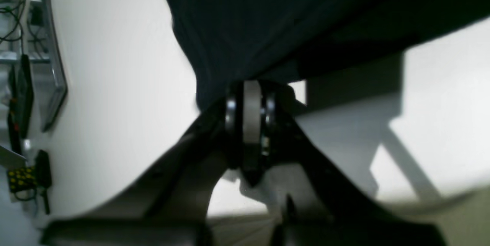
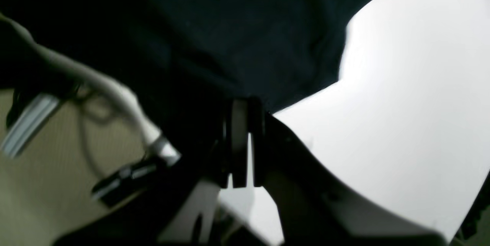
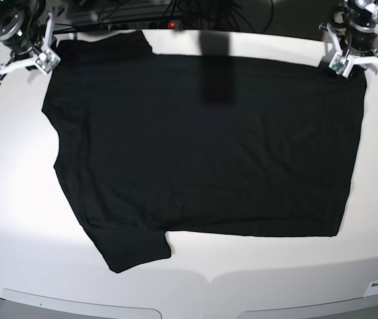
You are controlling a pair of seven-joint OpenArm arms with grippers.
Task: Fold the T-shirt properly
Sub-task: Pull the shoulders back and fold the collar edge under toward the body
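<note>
The black T-shirt is spread sideways over the white table, its far edge held up by both grippers, sleeves to the left and hem to the right. My left gripper is at the shirt's far right corner. In the left wrist view it is shut on the black cloth. My right gripper is at the far left corner by the upper sleeve. In the right wrist view it is shut on the cloth's edge. The collar marks and tag are not visible.
Cables and a power strip run behind the table's far edge. Dark equipment stands off the table beside the left arm. A white cable hangs beside the right arm. The table's front edge is rounded.
</note>
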